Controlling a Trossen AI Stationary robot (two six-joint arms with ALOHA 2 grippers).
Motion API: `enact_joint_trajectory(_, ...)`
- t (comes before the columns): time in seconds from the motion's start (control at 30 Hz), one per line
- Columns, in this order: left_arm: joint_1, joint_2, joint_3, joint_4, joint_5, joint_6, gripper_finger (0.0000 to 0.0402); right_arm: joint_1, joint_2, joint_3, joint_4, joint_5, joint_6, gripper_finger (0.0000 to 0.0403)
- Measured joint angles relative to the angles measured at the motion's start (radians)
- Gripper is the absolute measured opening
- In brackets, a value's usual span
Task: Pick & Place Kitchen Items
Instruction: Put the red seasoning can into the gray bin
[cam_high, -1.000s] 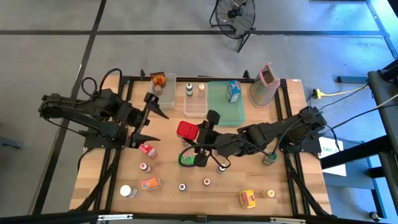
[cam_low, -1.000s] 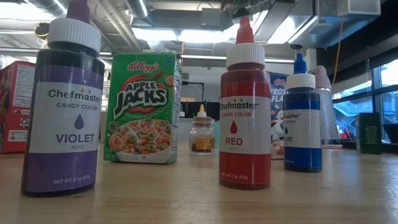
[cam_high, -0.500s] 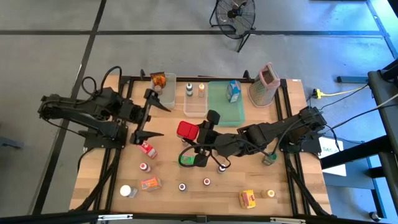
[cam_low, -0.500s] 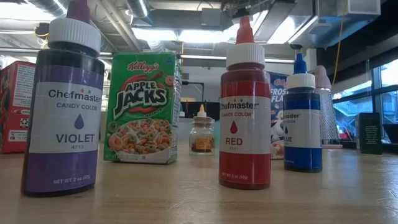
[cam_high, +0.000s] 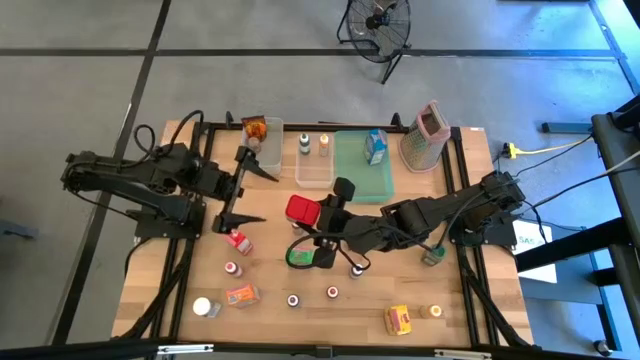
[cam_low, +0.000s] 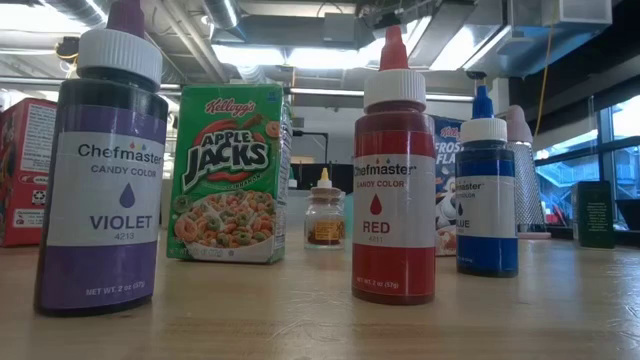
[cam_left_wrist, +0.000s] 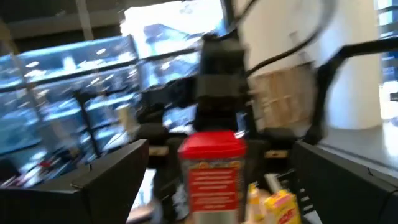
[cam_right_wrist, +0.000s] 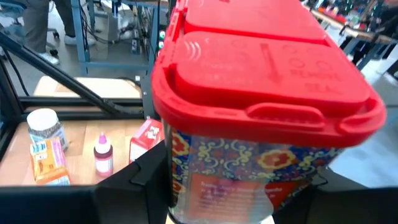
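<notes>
The left gripper (cam_high: 270, 198) has moved a tiny bit since a moment ago. It has turned a little toward the back of the table (cam_high: 470, 300). Its two fingers are wide apart and there is nothing between them. It points at the jar with the red lid (cam_high: 299, 208), which is held up just beside it over the middle of the table.

The right gripper (cam_high: 314, 220) has not moved at all. Its fingers are squeezed on the jar with the red lid, and it holds the jar up. The right wrist view shows the jar very close, with a dark finger on each side.

The left wrist view shows the same jar straight ahead, between the open left fingers but not touching them yet. So I think the left arm is lining up to take the jar from the right arm.

The other kitchen items have stayed put. The little red packet (cam_high: 238, 238) lies near the left gripper. The violet bottle (cam_low: 105, 170), the green cereal box (cam_low: 228, 175) and the red bottle (cam_low: 393, 170) stand on the wood. Only a few things are in the clear bins (cam_high: 312, 178) at the back, so lots of work is left
</notes>
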Motion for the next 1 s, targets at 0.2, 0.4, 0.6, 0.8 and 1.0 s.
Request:
enact_joint_trajectory(0.2, -0.004, 0.002, 0.001, -0.119, -0.171, 0.022, 0.0391, -0.001, 0.0, 0.0, -0.079, -0.001, 0.077, 0.02)
enact_joint_trajectory(0.4, -0.004, 0.049, 0.072, -0.339, -0.185, 0.012, 0.0391, -0.022, 0.0, 0.0, -0.145, -0.063, 0.152, 0.0199)
enact_joint_trajectory(0.6, -0.012, 0.135, 0.184, -0.501, -0.198, 0.002, 0.0391, -0.061, 0.043, 0.001, -0.193, -0.114, 0.204, 0.0199)
enact_joint_trajectory(0.8, -0.019, 0.162, 0.205, -0.604, -0.297, 0.001, 0.0391, -0.079, 0.075, 0.001, -0.196, -0.13, 0.204, 0.0199)
enact_joint_trajectory(1.0, -0.034, 0.162, 0.205, -0.623, -0.377, -0.046, 0.0391, -0.08, 0.075, 0.001, -0.2, -0.125, 0.204, 0.0199)
